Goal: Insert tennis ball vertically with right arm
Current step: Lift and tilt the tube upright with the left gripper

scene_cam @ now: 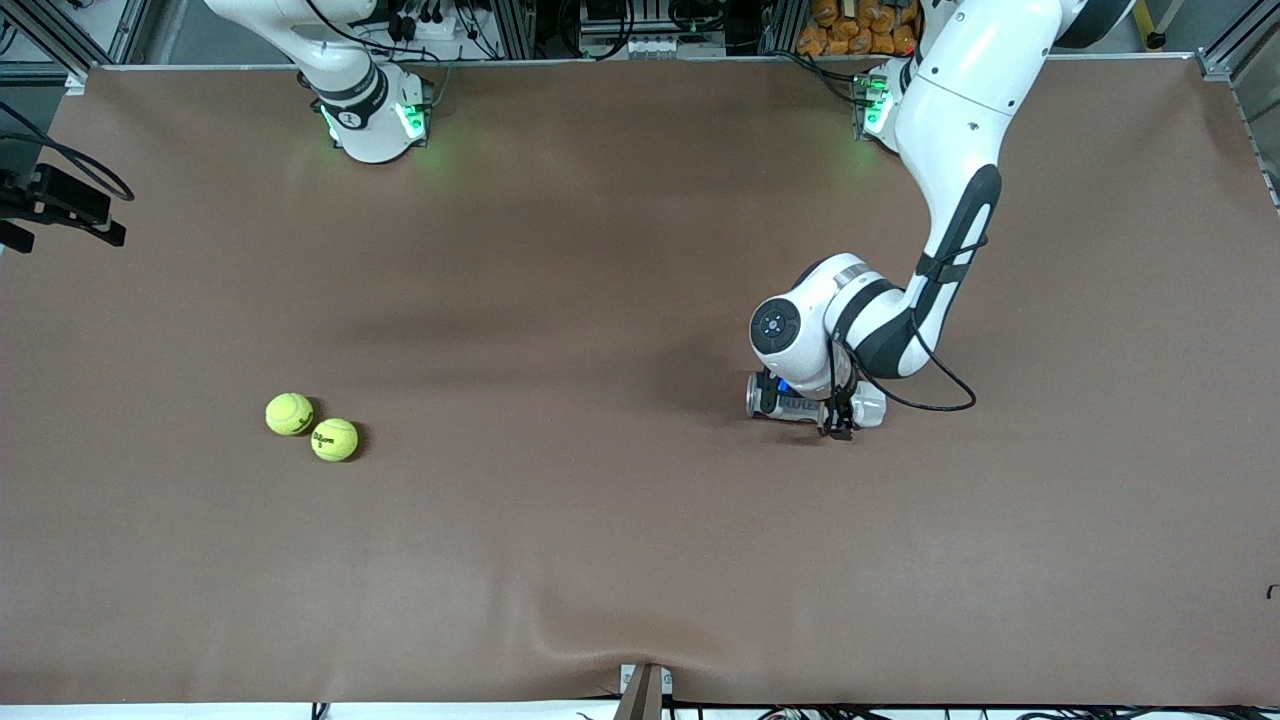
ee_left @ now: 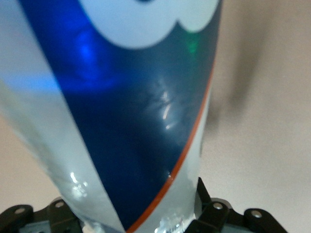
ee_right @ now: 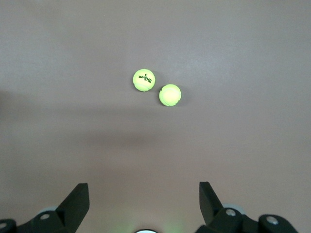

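Canister lying on tabletop, I'm clamping it with left pincer; right pincer gaping open, hanging above two tennis balls.

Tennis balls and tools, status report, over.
Left tool shut on lying clear can. Right tool open, high over table. Two tennis balls untouched. Nothing between.

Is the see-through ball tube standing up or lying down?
Lying down. The tube rests on its side on the brown table, under the left gripper, whose fingers are shut around its blue label.
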Controlling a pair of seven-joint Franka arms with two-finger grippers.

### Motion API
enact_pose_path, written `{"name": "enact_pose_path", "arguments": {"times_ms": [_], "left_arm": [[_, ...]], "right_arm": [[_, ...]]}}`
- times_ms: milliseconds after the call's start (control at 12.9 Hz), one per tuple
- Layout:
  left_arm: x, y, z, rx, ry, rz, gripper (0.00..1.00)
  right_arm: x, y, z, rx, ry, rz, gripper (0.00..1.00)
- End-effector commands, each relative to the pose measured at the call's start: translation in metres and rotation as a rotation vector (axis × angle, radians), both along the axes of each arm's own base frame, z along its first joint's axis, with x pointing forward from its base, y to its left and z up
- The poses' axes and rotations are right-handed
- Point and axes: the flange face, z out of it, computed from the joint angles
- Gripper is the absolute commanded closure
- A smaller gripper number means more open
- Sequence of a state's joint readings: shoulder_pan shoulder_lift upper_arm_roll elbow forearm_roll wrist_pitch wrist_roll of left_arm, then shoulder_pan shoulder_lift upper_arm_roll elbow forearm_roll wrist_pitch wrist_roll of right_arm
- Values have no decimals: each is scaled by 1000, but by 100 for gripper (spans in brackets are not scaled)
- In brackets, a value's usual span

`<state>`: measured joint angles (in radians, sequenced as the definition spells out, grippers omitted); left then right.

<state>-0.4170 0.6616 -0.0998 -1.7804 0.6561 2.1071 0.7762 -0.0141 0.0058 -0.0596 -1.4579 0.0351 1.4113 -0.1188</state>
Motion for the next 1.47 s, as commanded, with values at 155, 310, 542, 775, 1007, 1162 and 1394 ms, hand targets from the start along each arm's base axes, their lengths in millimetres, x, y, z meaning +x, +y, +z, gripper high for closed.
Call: {"name": "enact_pose_path", "arguments": {"times_ms": [155,310,542,775,1007,1162,1394], "left_arm": [[2,-34,21,-68,-116,84,18],[4,-55,35,-113,-156,111,18],[16,-79,62,-237,-180,207,17],[22,-103,78,-426,-239,306,17],[29,-119,82,-609,-316,379,17],[32,-129,84,-727,-354,409,17],[33,-143,81,-910,-398,472,17]], "right_arm": [[-6,-4,2,17,0,1,0],[-6,-4,2,17,0,1,0],[-8,0,1,17,18,9,0],[-3,4,-7,16,33,17,0],[8,-10,-26,9,68,-4,0],[8,-14,-28,4,71,-14,0],[12,-22,-36,7,85,-29,0]]}}
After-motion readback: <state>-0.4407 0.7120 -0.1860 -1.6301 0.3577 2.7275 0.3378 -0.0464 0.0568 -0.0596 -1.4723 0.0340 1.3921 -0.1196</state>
